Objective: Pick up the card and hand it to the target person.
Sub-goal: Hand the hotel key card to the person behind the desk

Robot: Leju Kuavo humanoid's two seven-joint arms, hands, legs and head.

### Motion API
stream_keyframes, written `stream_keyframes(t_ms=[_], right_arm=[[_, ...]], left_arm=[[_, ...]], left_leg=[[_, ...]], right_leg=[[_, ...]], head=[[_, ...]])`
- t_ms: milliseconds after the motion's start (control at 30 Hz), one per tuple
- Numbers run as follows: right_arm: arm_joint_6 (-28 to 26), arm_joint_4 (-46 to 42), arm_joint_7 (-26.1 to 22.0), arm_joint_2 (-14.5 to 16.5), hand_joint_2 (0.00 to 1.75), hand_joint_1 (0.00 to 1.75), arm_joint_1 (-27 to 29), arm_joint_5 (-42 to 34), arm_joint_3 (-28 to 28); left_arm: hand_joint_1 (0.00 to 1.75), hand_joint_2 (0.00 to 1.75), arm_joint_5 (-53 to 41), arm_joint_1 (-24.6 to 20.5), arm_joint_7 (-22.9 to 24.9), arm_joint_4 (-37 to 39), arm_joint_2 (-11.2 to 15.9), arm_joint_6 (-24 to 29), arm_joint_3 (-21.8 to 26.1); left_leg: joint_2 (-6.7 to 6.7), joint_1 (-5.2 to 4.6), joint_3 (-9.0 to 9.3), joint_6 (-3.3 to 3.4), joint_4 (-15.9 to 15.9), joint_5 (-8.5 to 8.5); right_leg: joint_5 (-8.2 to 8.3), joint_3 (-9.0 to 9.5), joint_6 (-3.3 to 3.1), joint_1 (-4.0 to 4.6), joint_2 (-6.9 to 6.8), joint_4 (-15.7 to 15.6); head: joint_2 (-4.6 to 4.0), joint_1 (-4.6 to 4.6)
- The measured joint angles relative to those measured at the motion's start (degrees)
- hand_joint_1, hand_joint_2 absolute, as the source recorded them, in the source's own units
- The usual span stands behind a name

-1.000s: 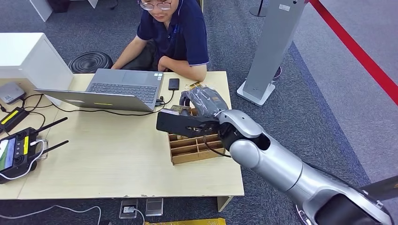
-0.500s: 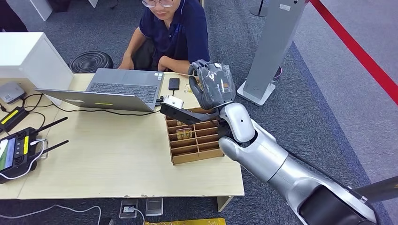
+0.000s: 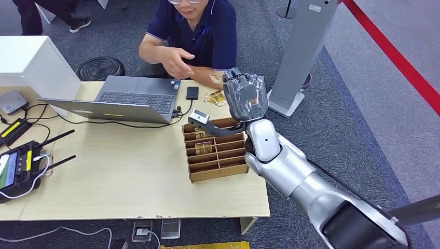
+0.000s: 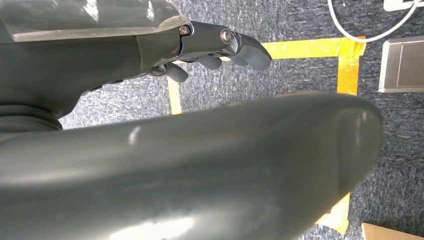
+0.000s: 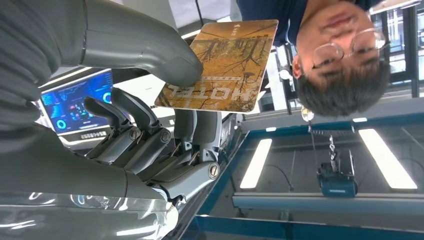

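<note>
My right hand [image 3: 246, 95] is raised above the table's far right corner, just in front of the seated person [image 3: 194, 31]. In the right wrist view the thumb and fingers of this hand [image 5: 145, 130] pinch a brown-and-gold card [image 5: 225, 65] printed with trees and the word HOTEL, held up toward the person's face. The person's own hand [image 3: 174, 59] is lifted above the laptop, a short way from mine. My left hand [image 4: 210, 47] hangs over the carpet with loosely extended fingers and holds nothing.
A wooden divided box [image 3: 215, 151] with cards in two slots stands under my right forearm. Loose cards [image 3: 215, 97] and a black phone [image 3: 192, 93] lie beside the open laptop [image 3: 132, 98]. A controller [image 3: 18, 166] sits at the left edge. A grey pillar [image 3: 301, 52] stands right of the table.
My right hand rose from the wooden box and swung toward the person, carrying the card. The person lifted a hand off the table.
</note>
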Motion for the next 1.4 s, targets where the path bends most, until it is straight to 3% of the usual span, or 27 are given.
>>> stream_keyframes(t_ms=[467,600,800,933,1133,1400], right_arm=[[0.32,3.34,-1.55,1.51,1.75,1.75,0.01,-1.85,-1.89],[0.54,3.90,-1.90,1.69,1.75,0.00,0.01,-2.57,-2.15],[1.05,4.44,-3.46,1.88,1.75,0.00,0.05,-5.23,-2.88],[2.47,4.45,-7.01,2.01,1.75,0.00,0.22,-11.14,-3.76],[10.01,2.75,-17.11,2.29,1.75,0.00,2.00,-32.38,-6.27],[18.03,-6.26,-22.23,-0.68,1.75,0.00,7.23,-57.82,-9.33]], left_arm=[[0.00,0.00,0.21,0.02,-0.11,0.00,-0.08,0.27,-0.19],[0.00,0.00,0.17,0.03,-0.37,0.00,-0.14,0.17,-0.22],[0.00,0.00,0.09,0.02,-1.05,-0.01,-0.15,-0.10,-0.36],[0.00,0.00,0.39,0.04,-0.98,0.00,-0.16,-0.07,-0.43],[0.00,0.00,1.39,0.37,-1.32,0.02,-0.14,0.18,-0.51],[0.00,0.00,2.66,1.07,-1.54,0.02,-0.03,0.48,-0.49]], left_leg=[[0.00,0.00,0.00,0.00,0.00,0.00],[0.00,0.00,-0.02,0.00,0.00,0.00],[0.00,0.00,-0.01,0.00,0.00,0.00],[0.00,0.00,0.00,0.00,0.00,0.00],[0.01,0.00,0.01,-0.01,0.00,0.01],[0.01,0.00,0.02,-0.01,0.00,0.00]], right_leg=[[0.00,0.00,0.00,0.00,-0.01,0.00],[0.00,0.00,0.00,0.00,-0.02,0.00],[0.00,-0.01,0.00,0.00,0.00,0.00],[0.00,0.00,0.00,0.00,0.00,0.00],[0.00,-0.01,0.00,0.00,0.00,0.00],[0.00,-0.02,0.00,0.00,0.00,-0.02]], head=[[0.00,0.00],[0.00,0.02],[0.00,0.07],[0.00,0.03],[0.00,-0.01],[0.00,0.08]])
